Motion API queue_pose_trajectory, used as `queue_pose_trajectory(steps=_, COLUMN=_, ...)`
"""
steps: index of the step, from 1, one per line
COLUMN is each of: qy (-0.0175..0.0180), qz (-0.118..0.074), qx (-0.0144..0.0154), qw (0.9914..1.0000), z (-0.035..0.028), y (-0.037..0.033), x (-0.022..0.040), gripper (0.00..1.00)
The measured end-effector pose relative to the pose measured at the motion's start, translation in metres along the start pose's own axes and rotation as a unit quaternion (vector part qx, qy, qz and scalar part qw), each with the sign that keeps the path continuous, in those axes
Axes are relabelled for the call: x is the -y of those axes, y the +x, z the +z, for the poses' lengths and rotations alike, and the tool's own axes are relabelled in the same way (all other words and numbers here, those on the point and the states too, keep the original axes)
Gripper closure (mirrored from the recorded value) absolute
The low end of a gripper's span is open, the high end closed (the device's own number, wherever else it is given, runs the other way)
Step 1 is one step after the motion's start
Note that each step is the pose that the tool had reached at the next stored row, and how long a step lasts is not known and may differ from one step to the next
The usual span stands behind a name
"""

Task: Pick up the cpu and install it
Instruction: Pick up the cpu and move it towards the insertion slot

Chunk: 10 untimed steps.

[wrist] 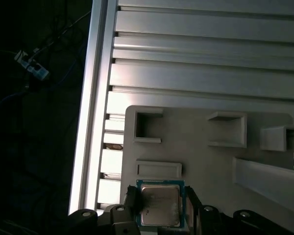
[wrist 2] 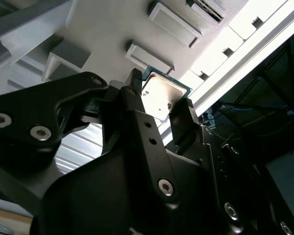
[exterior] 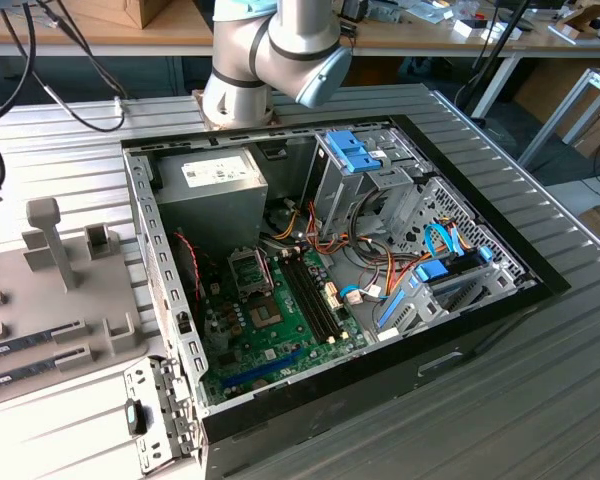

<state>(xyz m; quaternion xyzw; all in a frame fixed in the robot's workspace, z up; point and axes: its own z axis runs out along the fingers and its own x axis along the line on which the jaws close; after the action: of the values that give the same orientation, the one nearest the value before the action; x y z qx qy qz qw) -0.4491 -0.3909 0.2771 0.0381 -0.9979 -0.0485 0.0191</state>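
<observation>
The cpu (wrist: 159,205), a small square chip with a dull silver top on a thin green board, sits between the two black fingers of my gripper (wrist: 160,203). In the second wrist view the cpu (wrist 2: 159,95) is flanked by one finger (wrist 2: 134,83) on each side, and my gripper (wrist 2: 159,97) is shut on its edges. Behind it lies the grey holder tray (wrist: 201,166) with a shallow rectangular recess (wrist: 159,169). In the exterior view the open socket frame (exterior: 250,270) stands on the green motherboard (exterior: 280,330) inside the computer case.
The open case (exterior: 330,270) holds a power supply (exterior: 210,190), drive cages (exterior: 380,170) and loose cables. The grey tray (exterior: 60,300) lies at the exterior view's left with dark memory sticks (exterior: 30,340) in it. The arm's elbow (exterior: 270,50) hangs above the case's far side.
</observation>
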Motion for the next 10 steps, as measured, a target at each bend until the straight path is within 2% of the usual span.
queue_pose_trajectory(steps=10, qy=-0.0077, qz=0.000, qx=0.0006, qw=0.99997, z=-0.0194, y=0.0007, x=-0.0019, gripper=0.53)
